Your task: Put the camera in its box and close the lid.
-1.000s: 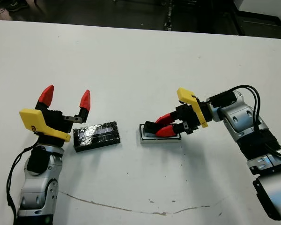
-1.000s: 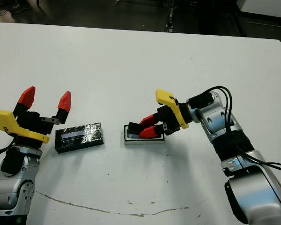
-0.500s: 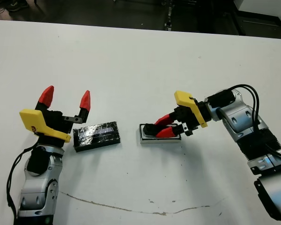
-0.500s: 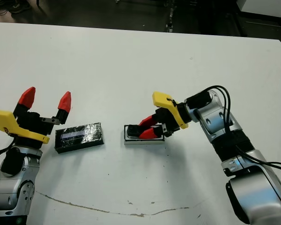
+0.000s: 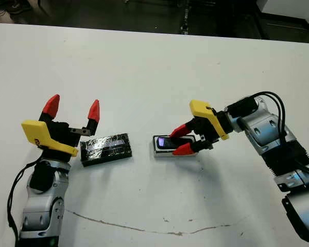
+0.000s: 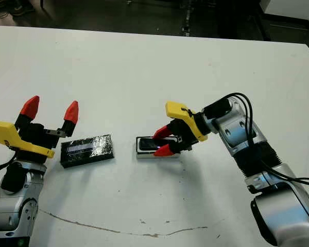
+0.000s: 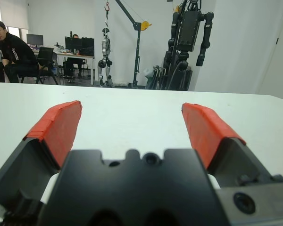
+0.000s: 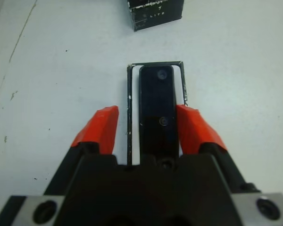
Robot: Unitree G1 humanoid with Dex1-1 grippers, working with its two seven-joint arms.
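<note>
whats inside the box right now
The camera lies flat inside the box. The right claw straddles it, open, and hides the box's near end.

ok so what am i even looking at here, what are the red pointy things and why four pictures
It is a humanoid robot with two arms at a white table. The red points are the fingertips of its two-finger grippers. Two pictures come from a stereo camera on its head, looking down; the other two come from a camera on each wrist, looking along that gripper's fingers.

On the table, the camera, a slim black bar, lies in the box, a small white-lined tray. The right gripper is open, one finger on either side of the box, holding nothing. The lid, black and glossy, lies apart beside the left gripper, which is open and empty. The left wrist picture also shows people in the room beyond.
</note>
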